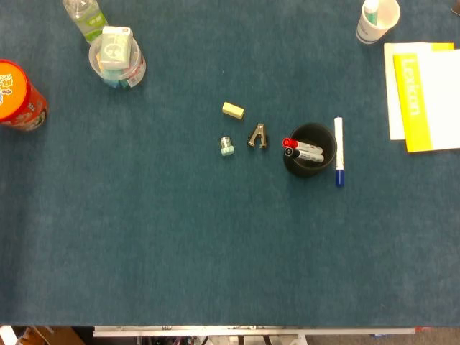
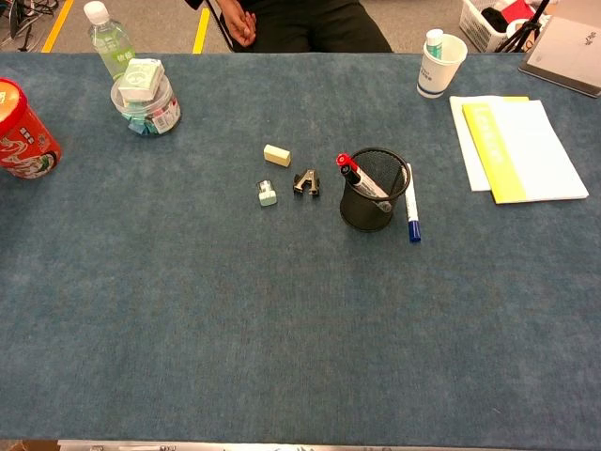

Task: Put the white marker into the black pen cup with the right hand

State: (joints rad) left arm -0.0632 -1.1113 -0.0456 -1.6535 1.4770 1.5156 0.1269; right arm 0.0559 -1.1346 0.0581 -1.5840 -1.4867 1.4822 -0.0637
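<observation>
The white marker (image 1: 338, 149) (image 2: 411, 201) with a blue cap lies flat on the blue table cloth, just right of the black mesh pen cup (image 1: 310, 151) (image 2: 374, 190). Its blue cap points toward the table's near edge. The cup stands upright and holds two markers, one with a red cap and one with a black cap. Neither hand shows in either view.
An eraser (image 1: 233, 110), a small green-and-white item (image 1: 227, 146) and a black staple remover (image 1: 257, 136) lie left of the cup. White and yellow booklets (image 1: 420, 97) and a paper cup (image 1: 376, 20) sit at right. A red can (image 1: 18, 97), bottle (image 1: 85, 17) and clear tub (image 1: 116, 57) stand at left.
</observation>
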